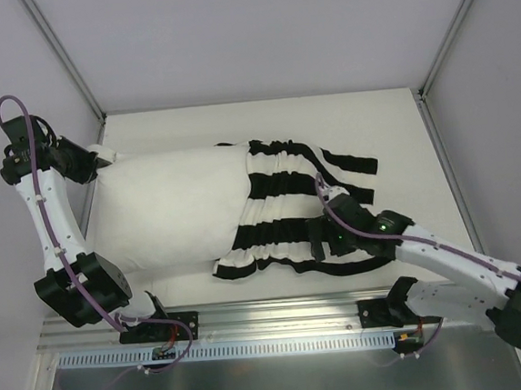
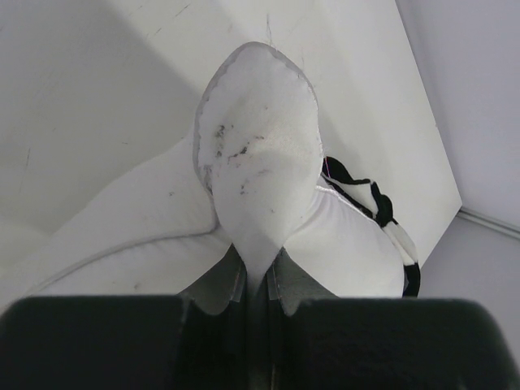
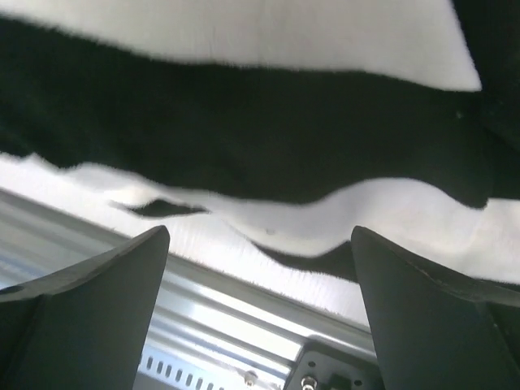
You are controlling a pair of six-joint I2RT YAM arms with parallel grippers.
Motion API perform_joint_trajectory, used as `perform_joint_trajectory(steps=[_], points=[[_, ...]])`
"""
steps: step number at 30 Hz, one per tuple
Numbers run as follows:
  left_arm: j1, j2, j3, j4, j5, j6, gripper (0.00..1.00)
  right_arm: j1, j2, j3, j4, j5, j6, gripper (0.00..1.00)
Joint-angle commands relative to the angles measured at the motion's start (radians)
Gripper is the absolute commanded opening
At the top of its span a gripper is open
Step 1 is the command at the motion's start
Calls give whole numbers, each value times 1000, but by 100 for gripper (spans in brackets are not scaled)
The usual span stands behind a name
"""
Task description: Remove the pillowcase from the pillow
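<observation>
Pillowcase [image 1: 290, 201] halfway off pillow [image 1: 171, 212]; left tool [image 2: 257, 270] tight on pillow corner, right tool [image 3: 260, 232] wide, low beside stripes.

The top view is bright and sharp, with soft light and a faint shadow under the pillow [image 1: 171, 212]. Both wrist views are fuzzy up close (the right gripper [image 3: 260, 244] is just two dark shapes).

Top camera looks down from behind, wrist cameras close, all share pillowcase [image 1: 288, 202]
</observation>
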Motion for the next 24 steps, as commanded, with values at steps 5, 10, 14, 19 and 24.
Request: perform_joint_trajectory(steps=[5,10,14,19,24], points=[[11,-14,50,65,51,-24,0,46,399,99,73,142,79,89],[11,1,59,66,48,-25,0,38,353,46,46,171,144,50],[12,16,76,65,48,-39,0,-38,229,-31,-4,165,190,17],[15,27,97,66,45,-45,0,-135,99,-88,-45,149,222,17],[28,38,119,66,49,-53,0,-221,13,-111,-85,154,227,3]])
